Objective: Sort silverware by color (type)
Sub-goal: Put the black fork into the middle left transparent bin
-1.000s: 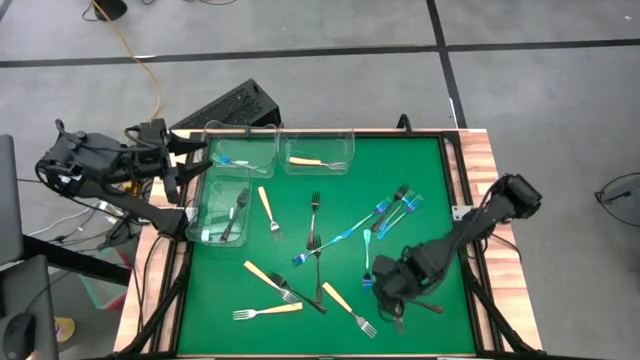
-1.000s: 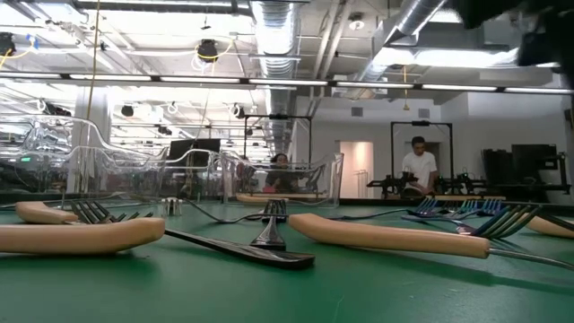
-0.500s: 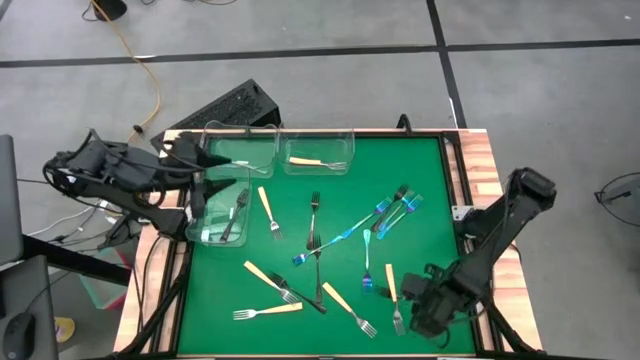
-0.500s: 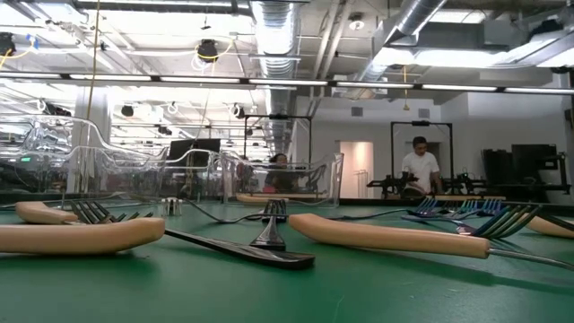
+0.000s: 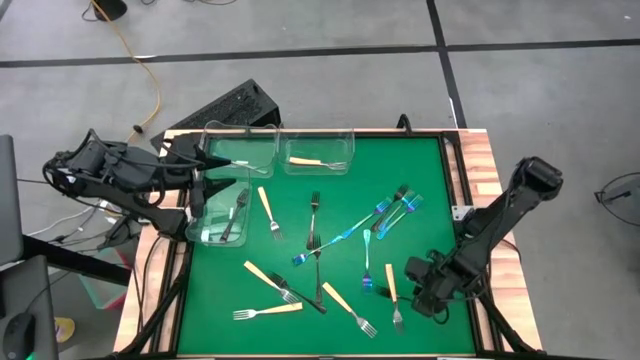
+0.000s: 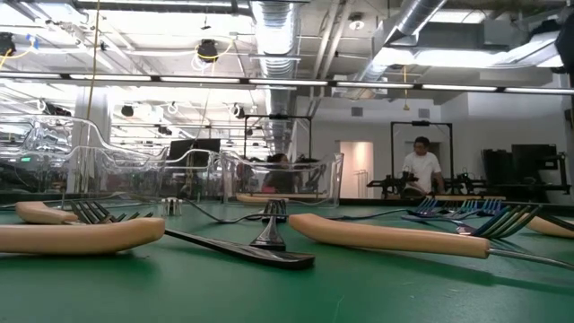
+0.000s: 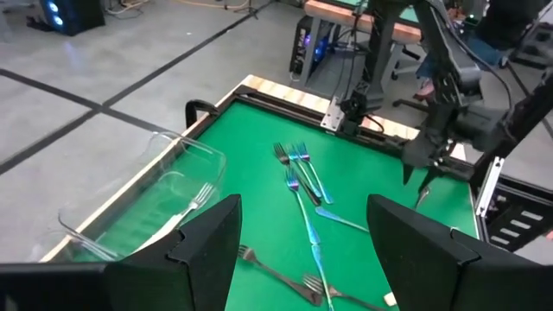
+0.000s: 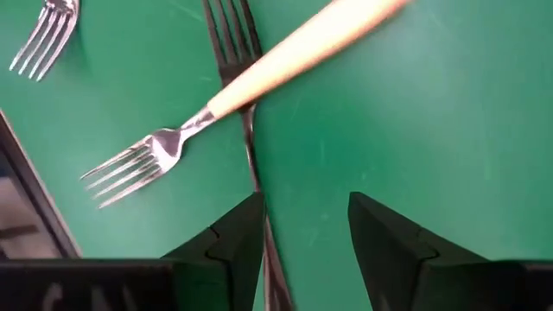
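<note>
right gripper: the right gripper (image 5: pixel 422 296) sits low over the near right part of the green mat (image 5: pixel 440 180). Its two dark fingers (image 8: pixel 233 242) are spread with a clear gap and nothing is pinched between them.

under it: a tan-handled fork (image 8: pixel 251 86) lies loose on the mat just ahead of the fingers, crossing over a dark fork (image 8: pixel 251 147) that runs through the gap. In the high view that tan fork (image 5: pixel 392 295) lies just to the left of the gripper.

left gripper: the left gripper (image 7: pixel 302 250) waits just inside the table's left edge by the bins, fingers wide apart and holding nothing.

bins: three clear bins (image 5: pixel 240 150) stand at the far left corner. One has a blue fork (image 5: pixel 232 160) in it, the next a tan one (image 5: pixel 318 162), and the third, on the left edge, a dark one (image 5: pixel 236 215).

blue bunch: several blue iridescent forks (image 5: pixel 395 212) lie fanned out right of center, with one long one (image 5: pixel 335 240) slanting toward the middle.

middle: dark forks (image 5: pixel 314 215) lie roughly in a line down the center of the mat.

near left: more tan-handled forks (image 5: pixel 265 312) are scattered here, some crossing a dark one.

low view: tan handles (image 6: pixel 386 235) and a dark fork (image 6: pixel 269 235) loom close on the mat. Across the room a person (image 6: pixel 420 166) stands at another bench.
</note>
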